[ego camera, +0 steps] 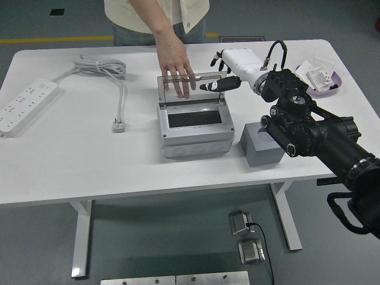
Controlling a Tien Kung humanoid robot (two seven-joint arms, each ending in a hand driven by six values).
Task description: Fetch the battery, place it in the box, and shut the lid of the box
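Observation:
The grey box stands in the middle of the table with a dark inside. I cannot make out a battery in it. Its clear lid stands upright at the back. A person's hand reaches from the far side and rests its fingers against the lid from behind. My right hand, white with black fingers, is open and empty. It hovers at the lid's upper right corner, with one fingertip at the lid's right edge. My left arm is out of view.
A grey block with a round hole on top stands right of the box, under my forearm. A purple dish with white parts is at the far right. A power strip and its cable with plug lie on the left.

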